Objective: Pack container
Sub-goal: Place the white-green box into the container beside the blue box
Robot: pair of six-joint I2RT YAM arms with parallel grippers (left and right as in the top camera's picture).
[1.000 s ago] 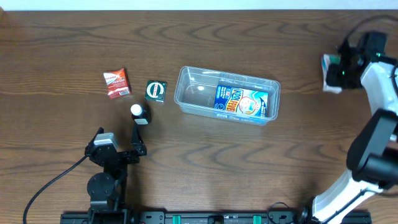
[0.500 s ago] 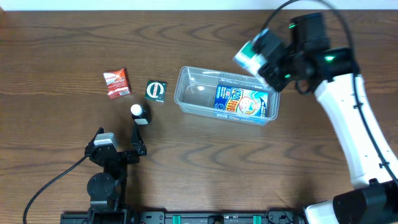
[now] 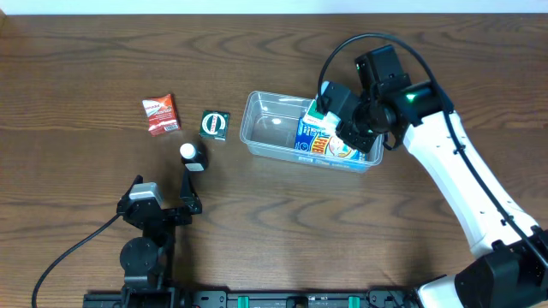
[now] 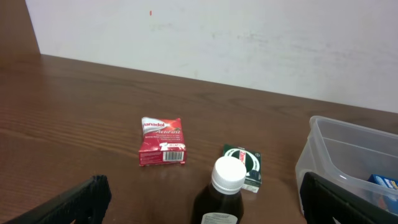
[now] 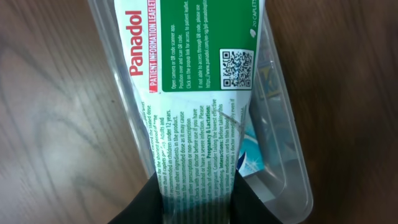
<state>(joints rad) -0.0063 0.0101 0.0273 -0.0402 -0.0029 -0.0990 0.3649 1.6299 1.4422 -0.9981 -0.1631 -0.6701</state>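
The clear plastic container (image 3: 257, 133) sits mid-table with a blue packet (image 3: 312, 141) lying inside; its rim also shows in the right wrist view (image 5: 292, 168) and its corner in the left wrist view (image 4: 323, 149). My right gripper (image 3: 338, 115) is shut on a green-and-white Panadol box (image 5: 193, 93) and holds it over the container's middle. My left gripper (image 3: 190, 210) is open and empty, just in front of a dark bottle with a white cap (image 4: 227, 186).
A red Panadol packet (image 3: 160, 114) and a small green box (image 3: 214, 125) lie left of the container, with the dark bottle (image 3: 193, 156) in front of them. A white wall lies beyond the table's far edge.
My right arm swung in from the far right edge with the Panadol box, moving left and up over the container. The left arm has not moved.
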